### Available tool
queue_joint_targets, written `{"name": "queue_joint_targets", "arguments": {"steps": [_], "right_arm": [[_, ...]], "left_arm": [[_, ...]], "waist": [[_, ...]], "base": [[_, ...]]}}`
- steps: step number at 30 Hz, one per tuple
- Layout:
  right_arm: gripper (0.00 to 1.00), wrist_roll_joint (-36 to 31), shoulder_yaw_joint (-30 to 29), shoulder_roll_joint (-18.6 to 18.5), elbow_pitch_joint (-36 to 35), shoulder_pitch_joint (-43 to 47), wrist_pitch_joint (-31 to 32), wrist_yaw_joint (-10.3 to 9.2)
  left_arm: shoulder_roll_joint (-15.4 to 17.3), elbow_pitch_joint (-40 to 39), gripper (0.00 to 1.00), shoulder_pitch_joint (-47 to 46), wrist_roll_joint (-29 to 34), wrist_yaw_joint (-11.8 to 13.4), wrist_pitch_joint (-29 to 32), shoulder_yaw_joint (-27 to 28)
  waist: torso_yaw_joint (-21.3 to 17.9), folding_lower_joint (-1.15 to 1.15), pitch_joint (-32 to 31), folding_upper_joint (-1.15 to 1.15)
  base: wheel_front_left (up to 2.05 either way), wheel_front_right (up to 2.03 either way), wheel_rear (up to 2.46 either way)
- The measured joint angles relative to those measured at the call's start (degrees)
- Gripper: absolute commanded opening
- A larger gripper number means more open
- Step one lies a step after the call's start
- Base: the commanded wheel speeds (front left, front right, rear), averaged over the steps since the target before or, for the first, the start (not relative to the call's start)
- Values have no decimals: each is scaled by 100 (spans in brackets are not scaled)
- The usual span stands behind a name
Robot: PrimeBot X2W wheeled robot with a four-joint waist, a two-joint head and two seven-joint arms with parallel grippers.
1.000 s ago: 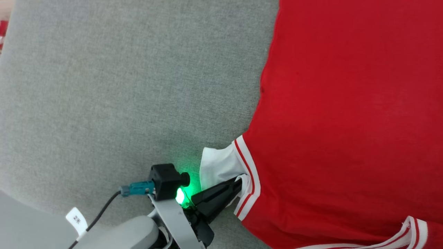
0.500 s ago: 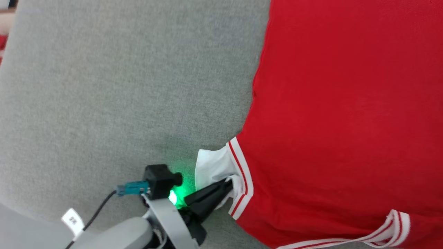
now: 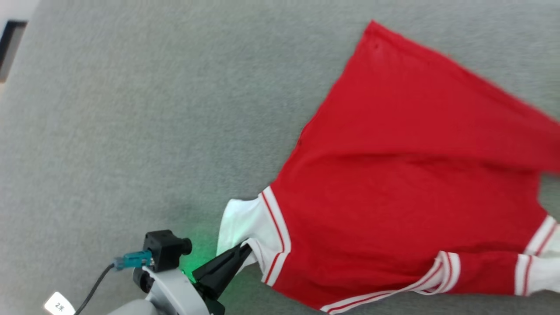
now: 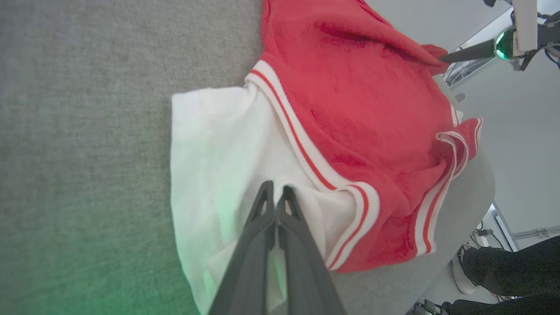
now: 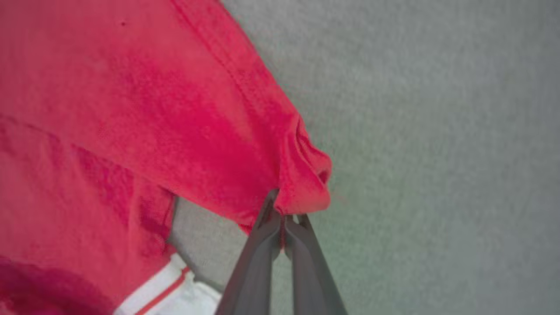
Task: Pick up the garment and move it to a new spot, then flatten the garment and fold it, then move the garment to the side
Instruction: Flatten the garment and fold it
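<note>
garment (image 3: pixel 393 175) lies stretched across the grey surface (image 3: pixel 131 131), plain red side up. nearest, the left gripper (image 3: pixel 245 253) is clamped on the folded edge of its white sleeve (image 3: pixel 238 218). beyond, the red body fans out wide. at its far corner the right gripper (image 5: pixel 282 212) pinches a bunched bit of red hem.

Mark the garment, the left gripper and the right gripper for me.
garment (image 3: pixel 393 183): head view, on the red body panel.
left gripper (image 4: pixel 275 197): left wrist view, between the fingertips, at the white sleeve.
right gripper (image 5: pixel 283 218): right wrist view, between the fingertips, at the pinched red corner.
</note>
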Motion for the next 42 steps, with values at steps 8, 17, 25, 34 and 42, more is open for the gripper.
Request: {"name": "queue_joint_targets", "arguments": {"steps": [8,17,25,34,42], "right_arm": [[0,386,-772,-81,-1221,2310,-235,0],[0,-29,-1101,850,-2172,4081,-176,-1],[100,-499,-1697,1178,-2640,4366,-226,0],[100,-372,-2963,645,-3524,3641,93,0],[100,-1591,-1176,716,-2320,902,-735,0]], "left_arm": [[59,9,0,68,56,26,0,193],[-101,156,0,229,122,25,0,522],[-176,276,0,258,163,23,1,577],[-531,162,0,301,330,19,1,616],[-801,149,0,-9,421,16,0,454]], "waist": [[-416,0,-311,0],[-724,0,-500,0],[-786,0,-550,0],[-507,0,-539,0],[-75,0,-281,0]], "base": [[0,0,0],[0,0,0],[0,0,0],[0,0,0],[0,0,0]]}}
